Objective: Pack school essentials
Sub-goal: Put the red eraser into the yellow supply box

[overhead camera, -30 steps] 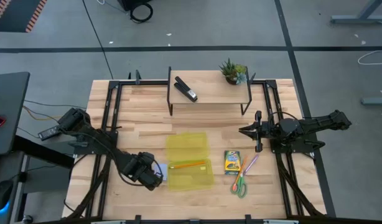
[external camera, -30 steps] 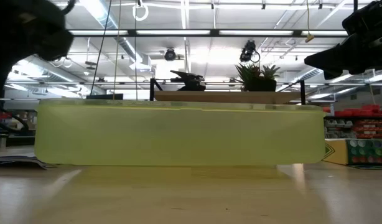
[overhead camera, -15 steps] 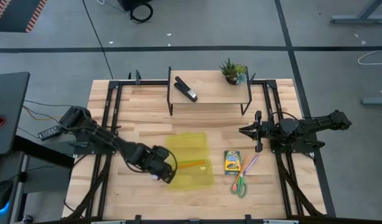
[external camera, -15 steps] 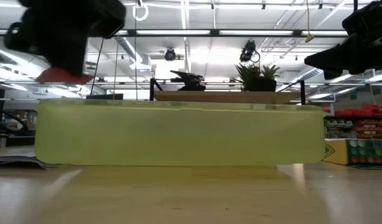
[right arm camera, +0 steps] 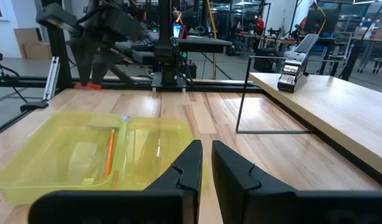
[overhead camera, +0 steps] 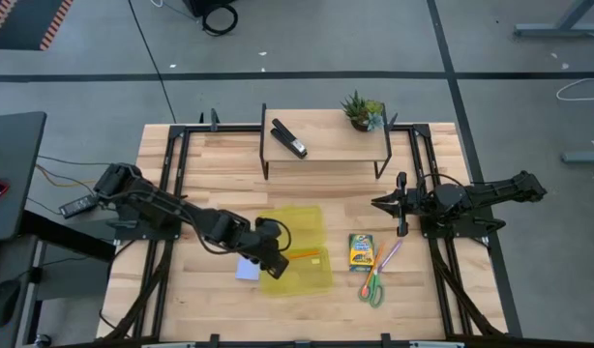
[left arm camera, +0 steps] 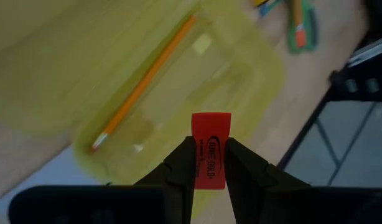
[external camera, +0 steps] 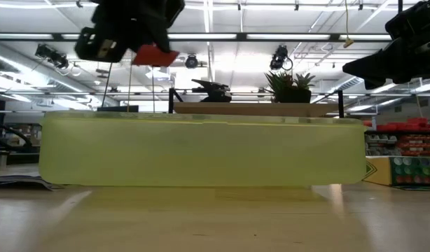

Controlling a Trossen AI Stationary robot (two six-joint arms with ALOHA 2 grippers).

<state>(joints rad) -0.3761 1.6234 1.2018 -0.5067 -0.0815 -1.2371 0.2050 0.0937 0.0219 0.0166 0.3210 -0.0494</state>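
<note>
My left gripper (overhead camera: 275, 259) is shut on the red eraser (left arm camera: 211, 149) and holds it above the left part of the yellow translucent case (overhead camera: 295, 247). The eraser also shows above the case's wall in the low view (external camera: 153, 54). The orange pencil (overhead camera: 299, 255) lies inside the case. The pale blue notepad (overhead camera: 247, 268) lies flat on the table left of the case. The crayon box (overhead camera: 361, 251), purple pen (overhead camera: 388, 255) and green-handled scissors (overhead camera: 372, 287) lie to the case's right. My right gripper (overhead camera: 386, 204) waits shut at the right. My left gripper pinches the eraser's two long sides (left arm camera: 209, 165) between its two fingers. The eraser's free end (left arm camera: 211, 121) sticks out past the fingertips. The fingers come from the table's left, slanting down. The eraser is lifted clear, above the case's open tray.
A black stapler (overhead camera: 288, 138) and a small potted plant (overhead camera: 363, 111) stand on a raised wooden shelf (overhead camera: 326, 145) at the back. Black frame rails (overhead camera: 169, 193) run along both table sides. Bare wood lies in front of the case.
My left gripper has gone up and toward the table's right edge, from over the notepad to above the case's left part. It carries the red eraser, lifted clear. The notepad, covered by the gripper before, now shows.
</note>
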